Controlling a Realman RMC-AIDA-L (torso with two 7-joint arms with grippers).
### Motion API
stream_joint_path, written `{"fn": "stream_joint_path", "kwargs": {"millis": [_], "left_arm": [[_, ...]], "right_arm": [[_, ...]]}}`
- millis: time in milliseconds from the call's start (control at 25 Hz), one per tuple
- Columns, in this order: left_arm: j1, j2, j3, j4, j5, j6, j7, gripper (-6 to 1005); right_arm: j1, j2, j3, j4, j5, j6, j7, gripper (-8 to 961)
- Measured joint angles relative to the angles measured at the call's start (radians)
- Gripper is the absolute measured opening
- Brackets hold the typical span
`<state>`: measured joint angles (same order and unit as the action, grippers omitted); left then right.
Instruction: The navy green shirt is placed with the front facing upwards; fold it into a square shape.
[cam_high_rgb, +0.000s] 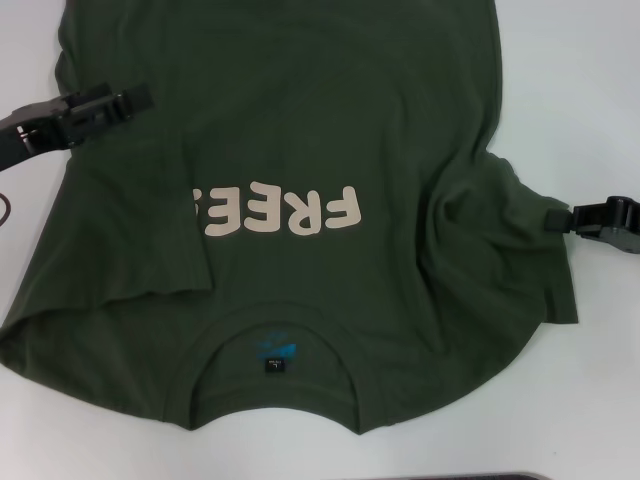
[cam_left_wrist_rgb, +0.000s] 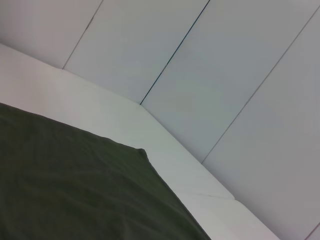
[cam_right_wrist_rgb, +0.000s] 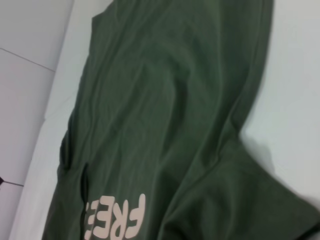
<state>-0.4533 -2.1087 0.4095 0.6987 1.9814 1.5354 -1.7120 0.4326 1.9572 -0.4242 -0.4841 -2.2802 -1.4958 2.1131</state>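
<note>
The right gripper has its jaws closed on the shirt's right sleeve edge, the body lying inward toward the left gripper; that one's jaws are open.

Head view steeply down on shirt; both wrist views low, oblique, near it

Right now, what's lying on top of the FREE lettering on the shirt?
A folded-over flap of the navy green shirt covers the lettering on the robot's left side; only "FREE" shows, the rest is hidden. The left claw and right claw sit at the shirt's edges.
</note>
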Motion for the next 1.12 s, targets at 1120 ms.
{"fn": "stream_joint_path", "kwargs": {"millis": [1120], "left_arm": [[-0.006, 0.001, -0.002, -0.001, -0.009, -0.01, -0.009, 904]], "right_arm": [[-0.086, -0.026, 0.11, -0.018, 0.039, -0.019, -0.015, 16]]}}
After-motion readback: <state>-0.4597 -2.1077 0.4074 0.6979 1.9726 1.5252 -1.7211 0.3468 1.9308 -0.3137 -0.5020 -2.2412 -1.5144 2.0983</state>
